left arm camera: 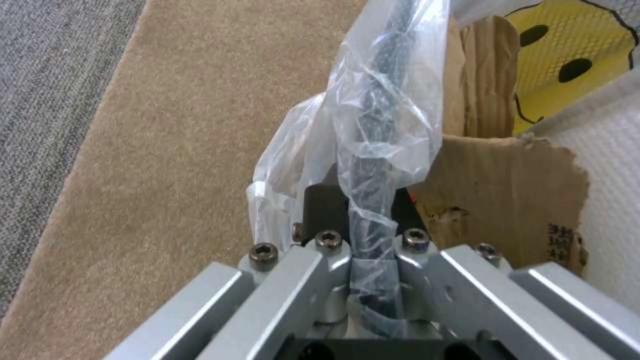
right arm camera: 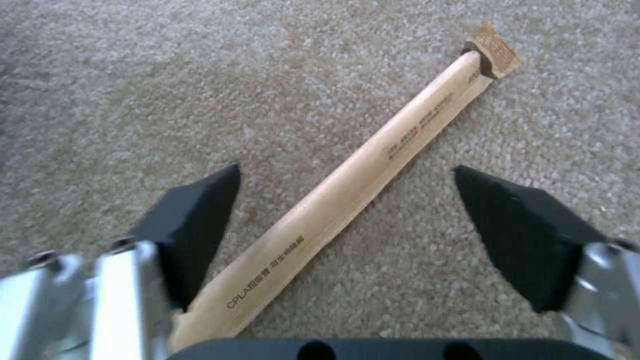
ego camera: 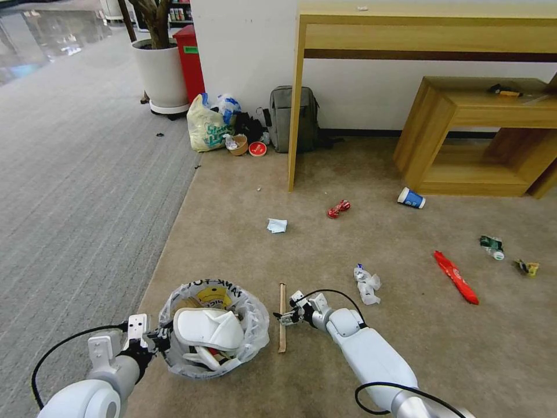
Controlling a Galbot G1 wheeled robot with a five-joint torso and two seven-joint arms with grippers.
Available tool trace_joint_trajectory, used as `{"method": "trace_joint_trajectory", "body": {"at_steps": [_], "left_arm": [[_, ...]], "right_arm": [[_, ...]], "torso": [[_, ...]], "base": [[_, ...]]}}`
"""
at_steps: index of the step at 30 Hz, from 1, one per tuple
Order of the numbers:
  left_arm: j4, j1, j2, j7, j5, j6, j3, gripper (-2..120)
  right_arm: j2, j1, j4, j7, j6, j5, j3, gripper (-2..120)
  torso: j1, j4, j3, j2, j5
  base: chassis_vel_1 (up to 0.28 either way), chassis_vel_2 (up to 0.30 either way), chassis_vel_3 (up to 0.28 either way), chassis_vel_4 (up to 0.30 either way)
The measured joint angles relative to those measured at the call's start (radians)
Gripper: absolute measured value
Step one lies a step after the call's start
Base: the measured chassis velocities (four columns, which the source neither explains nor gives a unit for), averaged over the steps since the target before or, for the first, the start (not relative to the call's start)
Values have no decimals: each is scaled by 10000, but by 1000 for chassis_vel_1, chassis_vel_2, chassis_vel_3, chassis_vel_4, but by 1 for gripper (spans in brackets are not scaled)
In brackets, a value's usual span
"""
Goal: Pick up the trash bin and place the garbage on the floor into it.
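Observation:
The trash bin, black with a crinkly bag printed with a yellow face, hangs at my lower left; my left gripper is shut on its rim. Inside lie a white slipper and a cardboard piece. My right gripper stands open just above the floor, its fingers on either side of a wooden stick in a paper sleeve, not touching it. More garbage lies on the carpet: crumpled paper, a red wrapper, a blue cup, white plastic, a long red wrapper, a green crushed bottle.
A tied yellowish bag, brown bowl, red lid and grey backpack sit by the wall. A wooden desk leg and low wooden shelf stand ahead and to the right. Grey ribbed carpet lies to the left.

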Motion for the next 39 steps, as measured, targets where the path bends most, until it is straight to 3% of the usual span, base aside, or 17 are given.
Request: {"method": "trace_joint_trajectory", "body": {"at_steps": [2,4,22,32,39], "left_arm": [[1,-3,2,0,0,0,6,0],[7,-4,5,0,0,0,20,0],[21,0,60,7,3,0,75,0],[-7,42,37,9,8,0,45,0],[-9,51,46,38,3,0,-6,0]], "right_arm": [[0,-5,2,0,1,6,0,76],[0,-20,5,0,1,14,1,63],[79,-44,-105,11,-4,38,102,0],[69,-194,189,242,71,33,256,0],[-243,-707,1348,487,263,-136,762,0]], "torso": [[0,0,0,0,0],[0,0,0,0,0],[0,0,-1,1,0],[0,1,0,0,0],[0,0,0,0,0]], "base": [[0,0,0,0],[0,0,0,0],[0,0,0,0],[0,0,0,0],[0,0,0,0]]}}
